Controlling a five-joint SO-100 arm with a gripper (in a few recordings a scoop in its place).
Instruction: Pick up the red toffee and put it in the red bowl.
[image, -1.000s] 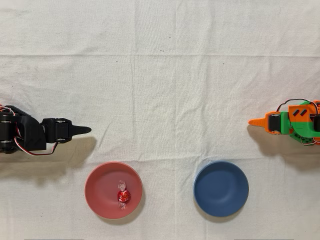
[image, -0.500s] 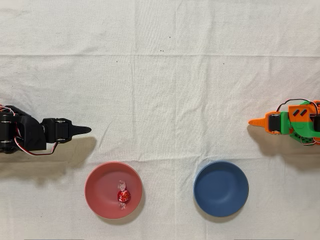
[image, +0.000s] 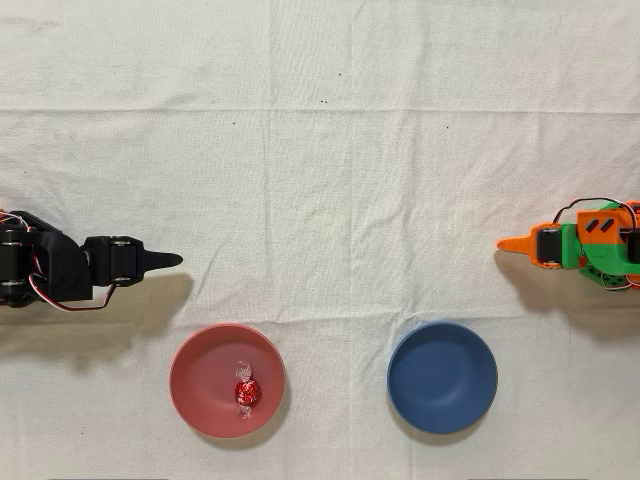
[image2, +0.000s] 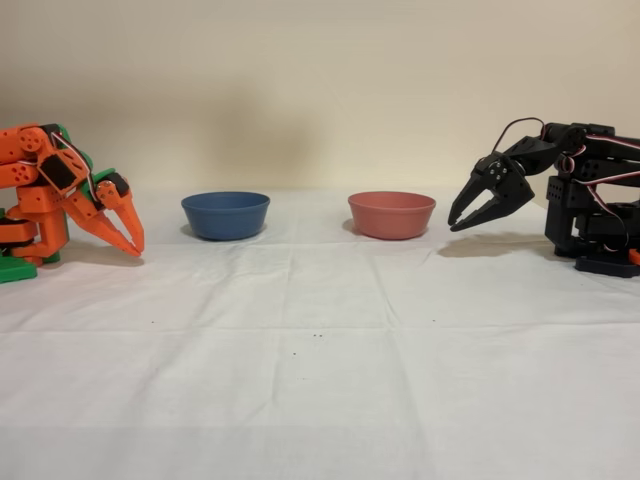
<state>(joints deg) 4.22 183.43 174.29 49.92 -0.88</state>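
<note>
The red toffee (image: 246, 393) lies inside the red bowl (image: 205, 380), a little right of its centre in the overhead view, with its clear wrapper ends showing. In the fixed view the red bowl (image2: 391, 214) stands at the back and its wall hides the toffee. My black gripper (image: 176, 260) is drawn back at the left edge, above and left of the bowl, well apart from it. It is shut to a single point and holds nothing. From the side, the gripper (image2: 460, 222) hangs above the cloth to the right of the bowl.
A dark blue bowl (image: 442, 377) stands to the right of the red one, seen at the left in the fixed view (image2: 225, 214). The idle orange arm (image: 575, 245) rests at the right edge. White cloth (image: 320, 150) covers the table.
</note>
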